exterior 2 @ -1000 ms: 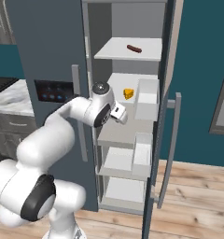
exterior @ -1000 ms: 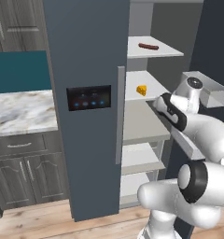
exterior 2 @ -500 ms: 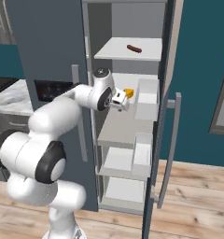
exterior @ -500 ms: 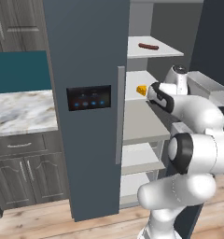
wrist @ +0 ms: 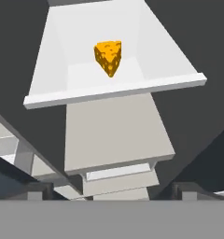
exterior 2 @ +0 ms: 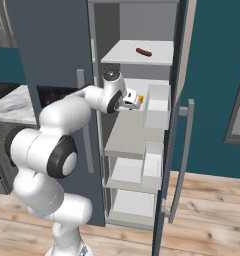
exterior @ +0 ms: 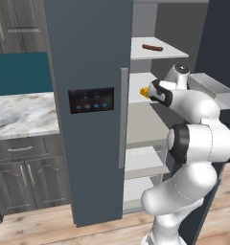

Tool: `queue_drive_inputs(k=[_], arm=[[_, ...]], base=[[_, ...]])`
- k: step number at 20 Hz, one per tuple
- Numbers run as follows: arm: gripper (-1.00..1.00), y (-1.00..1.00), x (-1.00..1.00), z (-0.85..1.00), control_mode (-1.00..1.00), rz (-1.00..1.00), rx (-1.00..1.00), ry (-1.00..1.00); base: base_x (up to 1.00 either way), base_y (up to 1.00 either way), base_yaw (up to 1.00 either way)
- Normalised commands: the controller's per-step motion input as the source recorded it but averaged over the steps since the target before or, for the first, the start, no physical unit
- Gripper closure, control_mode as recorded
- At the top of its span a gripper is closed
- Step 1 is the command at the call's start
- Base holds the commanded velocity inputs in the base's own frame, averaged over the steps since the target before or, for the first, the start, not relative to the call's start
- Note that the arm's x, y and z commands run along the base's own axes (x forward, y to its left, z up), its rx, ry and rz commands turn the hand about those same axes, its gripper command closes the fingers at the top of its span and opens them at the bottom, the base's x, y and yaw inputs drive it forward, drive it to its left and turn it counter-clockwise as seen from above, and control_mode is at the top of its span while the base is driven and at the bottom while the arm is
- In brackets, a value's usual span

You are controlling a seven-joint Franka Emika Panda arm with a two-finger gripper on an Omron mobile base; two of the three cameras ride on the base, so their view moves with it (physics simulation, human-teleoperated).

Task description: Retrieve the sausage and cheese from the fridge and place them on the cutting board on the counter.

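The fridge stands with its right side open and its left door shut. The sausage lies on the top white shelf, also the sausage. One shelf lower sits the cheese, a yellow-orange wedge, seen as the cheese and the cheese. My gripper is open and points at the wedge from a short way in front, nothing between its fingertips. From the sides, the gripper and gripper sit just short of the cheese. The cutting board is out of view.
The open right door carries white bins and a long grey handle, close beside my arm. The counter lies left of the fridge over dark cabinets. Lower shelves step down below the cheese shelf.
The arm has swung up and forward into the fridge, bringing the open gripper from below the shelf to just in front of the cheese. The sausage and cheese have stayed put.
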Motion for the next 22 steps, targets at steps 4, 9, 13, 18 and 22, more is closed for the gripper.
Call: queue_drive_inputs(k=[4, 9, 13, 18, 22], arm=[[-1.0, 0.0, 0.26, -0.02, -1.0, 0.12, -0.01, -0.22], [-1.0, 0.0, 0.26, 0.0, -1.0, 0.05, -0.02, -0.11], [-1.0, -0.05, 0.46, 0.05, -1.0, 0.06, 0.0, 0.02], [-1.0, -0.01, 0.5, 0.02, -1.0, 0.07, 0.0, 0.0], [-1.0, -0.05, 0.33, -0.02, -1.0, 0.03, 0.0, 0.0]], base=[[0.0, 0.0, 0.0], [0.0, 0.0, 0.0], [0.0, 0.0, 0.0], [0.0, 0.0, 0.0], [0.0, 0.0, 0.0]])
